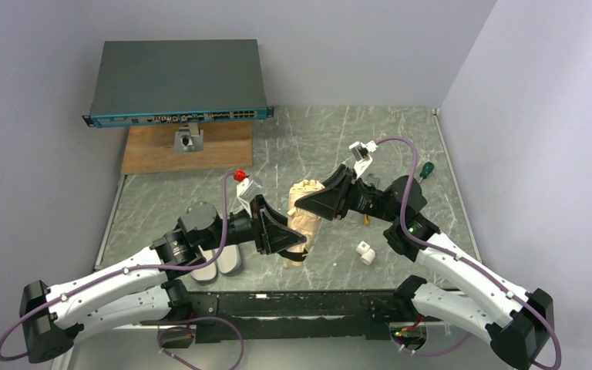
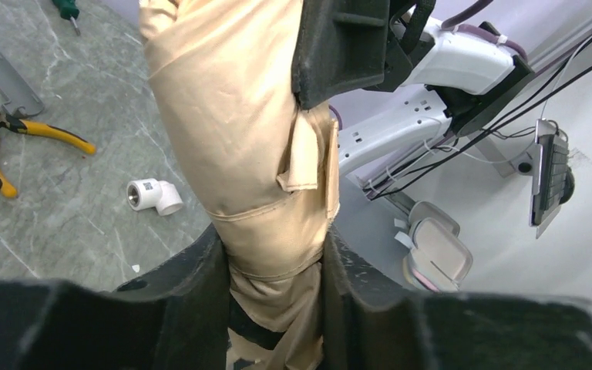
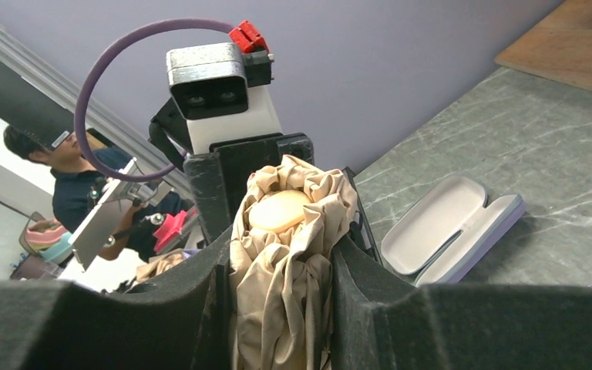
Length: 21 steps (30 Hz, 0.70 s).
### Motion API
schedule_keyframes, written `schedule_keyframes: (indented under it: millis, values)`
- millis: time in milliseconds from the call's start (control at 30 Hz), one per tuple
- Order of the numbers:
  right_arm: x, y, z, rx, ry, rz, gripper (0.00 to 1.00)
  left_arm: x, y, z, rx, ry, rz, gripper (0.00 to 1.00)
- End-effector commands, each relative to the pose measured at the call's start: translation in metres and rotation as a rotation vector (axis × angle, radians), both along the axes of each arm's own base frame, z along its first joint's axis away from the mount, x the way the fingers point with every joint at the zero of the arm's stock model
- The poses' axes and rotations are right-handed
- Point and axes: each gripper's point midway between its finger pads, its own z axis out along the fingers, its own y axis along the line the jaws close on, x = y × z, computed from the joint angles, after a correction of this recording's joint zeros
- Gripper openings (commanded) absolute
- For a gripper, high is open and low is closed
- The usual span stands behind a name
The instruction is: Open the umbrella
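Left gripper (image 2: 276,266) squeezes the lower end of the beige umbrella (image 2: 231,116) from both sides, strap tab (image 2: 304,158) facing us. Right gripper (image 2: 343,54) sits on the upper part. Yellow-handled pliers (image 2: 46,132) and a white pipe elbow (image 2: 153,195) lie on the table (image 2: 85,239) alongside.

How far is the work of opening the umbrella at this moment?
Done: both arms have reached the umbrella. The left gripper is clamped on its lower part and the right gripper on its upper part. In hand: this two-sided hold. Left: the opening itself. The cream fabric is bunched and folded, and no canopy is spread yet.
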Motion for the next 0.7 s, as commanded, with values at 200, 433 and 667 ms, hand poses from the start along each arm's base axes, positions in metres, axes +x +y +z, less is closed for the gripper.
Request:
schedule_keyframes:
  millis: [200,433,667]
  values:
    - [0.003,-0.006,0.026,0.077,-0.076,-0.048,0.35,-0.004,-0.005,0.020,-0.034,0.024,-0.022,0.00]
    - [0.045,-0.036,-0.016,-0.136,0.014,-0.372,1.00,0.021,0.019,-0.007,0.116,0.100,0.185,0.00]
    - [0.063,-0.071,-0.050,-0.292,0.105,-0.584,1.00,0.036,0.048,-0.041,0.330,0.088,0.315,0.00]
